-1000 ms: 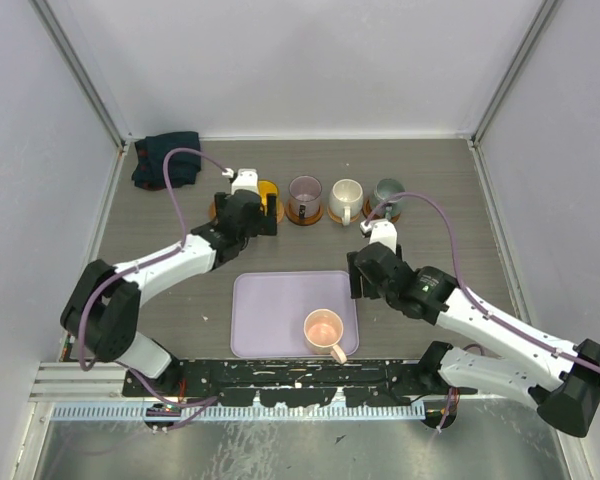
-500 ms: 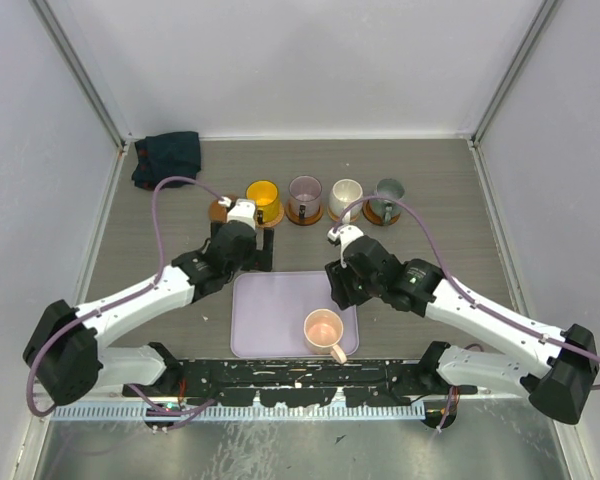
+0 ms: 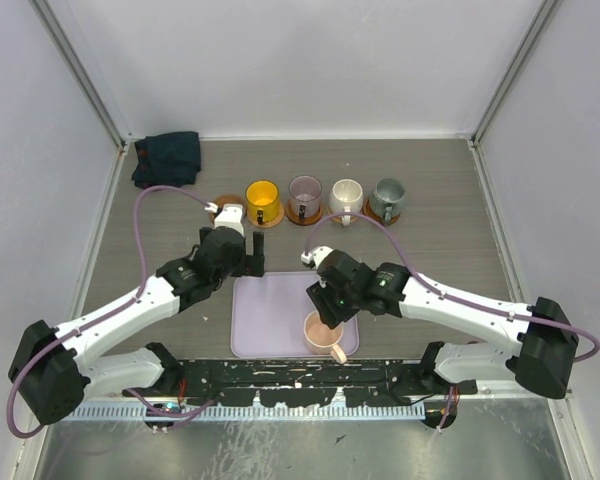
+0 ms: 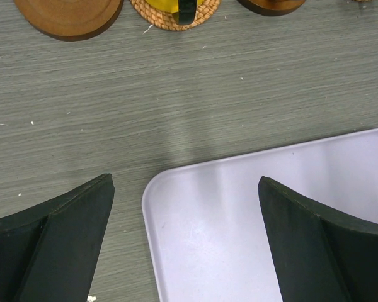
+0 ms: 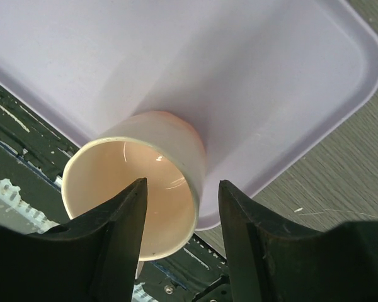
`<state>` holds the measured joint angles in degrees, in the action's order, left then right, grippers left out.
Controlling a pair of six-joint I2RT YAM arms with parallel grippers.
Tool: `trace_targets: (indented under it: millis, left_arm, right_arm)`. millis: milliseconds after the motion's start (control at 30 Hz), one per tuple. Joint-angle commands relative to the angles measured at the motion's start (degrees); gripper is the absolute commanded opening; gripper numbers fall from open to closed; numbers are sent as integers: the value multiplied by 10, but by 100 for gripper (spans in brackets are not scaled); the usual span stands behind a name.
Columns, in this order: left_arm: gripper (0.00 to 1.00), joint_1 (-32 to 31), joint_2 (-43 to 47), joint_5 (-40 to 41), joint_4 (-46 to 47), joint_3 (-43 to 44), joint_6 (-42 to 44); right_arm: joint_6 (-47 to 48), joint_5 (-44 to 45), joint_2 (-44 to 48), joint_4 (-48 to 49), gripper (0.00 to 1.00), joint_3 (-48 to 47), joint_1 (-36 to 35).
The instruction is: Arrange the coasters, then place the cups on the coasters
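Note:
Four cups stand on coasters in a back row: yellow (image 3: 263,197), purple (image 3: 304,194), cream white (image 3: 345,197) and grey-green (image 3: 388,197). A bare brown coaster (image 3: 221,208) lies left of them, seen also in the left wrist view as a coaster (image 4: 69,14). The pale pink cup (image 3: 323,332) stands on the lavender tray (image 3: 270,312). My right gripper (image 5: 183,185) is open and straddles the pink cup's (image 5: 138,189) wall, one finger inside, one outside, with gaps. My left gripper (image 4: 186,182) hangs open and empty over the tray's (image 4: 239,239) far left corner.
A dark folded cloth (image 3: 167,158) lies at the back left corner. Grey walls close in both sides. The tray's near edge (image 5: 264,176) runs close to the black mounting rail (image 3: 300,375) at the table's front.
My right arm swung left and down from in front of the cream white cup to the pink cup, its jaws narrowing. My left arm drew back from the yellow cup to the tray's corner.

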<state>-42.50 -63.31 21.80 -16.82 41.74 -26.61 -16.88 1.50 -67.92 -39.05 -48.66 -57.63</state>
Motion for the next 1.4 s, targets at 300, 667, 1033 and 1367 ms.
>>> trace_targets:
  millis: [300,667,1033,1367]
  left_arm:
    - [98,-5,-12,-14,10,-2,-13]
    - [98,-4,-7,-11,6,3,5]
    - [98,-18,38,-75,32,-26,45]
    - [98,-82,104,-130,60,-57,71]
  right_arm:
    - [-11,10,-61,64,40,-17,-16]
    - [-80,101,-102,74,1,-91,-24]
    - [-130,204,-175,53,11,-167,-31]
    - [-134,211,-184,50,26,-158,-32]
